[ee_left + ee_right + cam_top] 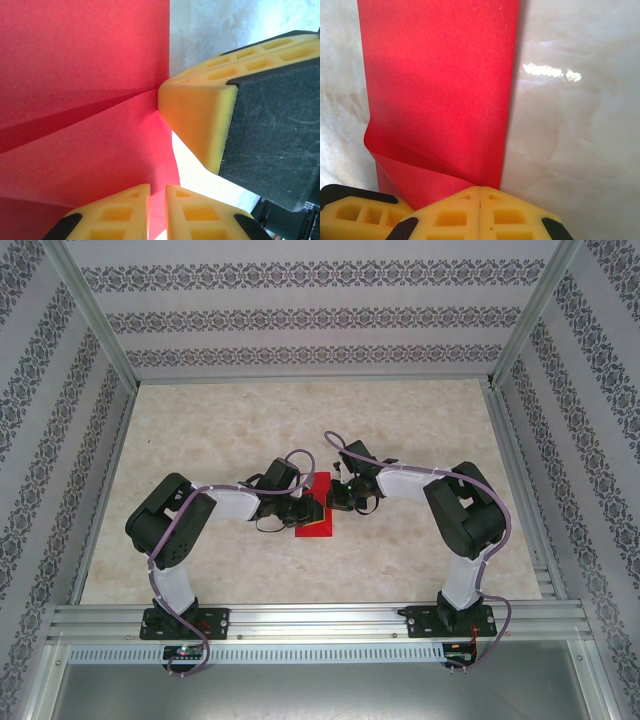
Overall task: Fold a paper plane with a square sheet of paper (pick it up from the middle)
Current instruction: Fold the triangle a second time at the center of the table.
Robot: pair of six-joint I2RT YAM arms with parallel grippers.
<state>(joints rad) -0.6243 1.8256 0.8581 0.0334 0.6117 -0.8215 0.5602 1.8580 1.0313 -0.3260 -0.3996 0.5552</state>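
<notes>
**Top view.** Your two arms reach inward from the near rail and meet over the middle of the marbled tabletop [210,430]. The square sheet of paper [316,531] lies there, between and partly under the two wrists. It shows as a narrow red strip running from near to far.

**Right wrist view.** The right gripper [479,209] is clenched, its yellow fingers pressed flush along a single seam. Their tips sit partway along the right-hand edge of the sheet, where a flap curls up off the table and slants toward them. You cannot tell whether any paper is caught in the seam. The rest of the strip lies flat and stretches away from the fingers, its right-hand edge straight against the pale tabletop.

**Left wrist view.** The left gripper [157,215] has its fingers drawn almost together, leaving a thin slit in which red shows. You cannot tell whether they pinch the sheet or merely stand over it. A sharp crease crosses the paper and ends at its edge, where a fingertip [192,117] of the right gripper touches it.
</notes>
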